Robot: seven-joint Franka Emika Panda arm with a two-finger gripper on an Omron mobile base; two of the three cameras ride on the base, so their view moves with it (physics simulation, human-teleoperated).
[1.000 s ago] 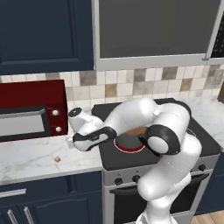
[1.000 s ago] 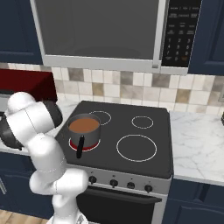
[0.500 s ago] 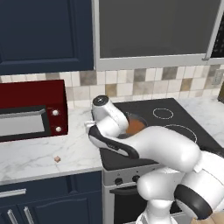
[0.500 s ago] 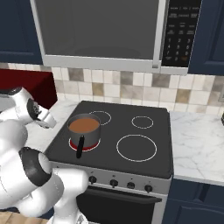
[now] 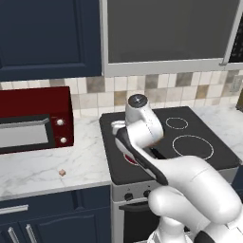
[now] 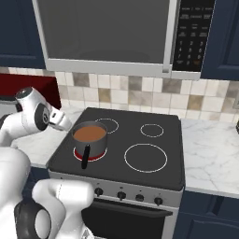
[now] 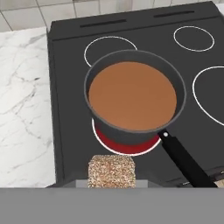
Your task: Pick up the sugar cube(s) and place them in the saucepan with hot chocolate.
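Observation:
One sugar cube (image 7: 112, 171), light tan and grainy, sits very close at the bottom of the hand view, held in my gripper (image 7: 112, 177). Beyond it stands the saucepan with hot chocolate (image 7: 133, 96), grey with smooth brown liquid, on a glowing red burner; its black handle (image 7: 186, 162) points away to the lower right. From the right base view my gripper (image 6: 66, 124) hangs just left of the saucepan (image 6: 91, 136), above the stove's left edge. A second sugar cube (image 5: 62, 172) lies on the marble counter in front of the microwave.
A red microwave (image 5: 33, 126) stands on the counter left of the black stove (image 6: 140, 144). Three other burner rings are bare. Marble counter (image 6: 210, 154) continues to the stove's right. Another microwave and dark cabinets hang overhead.
The arm has swung right from the counter by the microwave to the stove's left side, carrying the cube up to the saucepan. The cube on the counter has stayed put.

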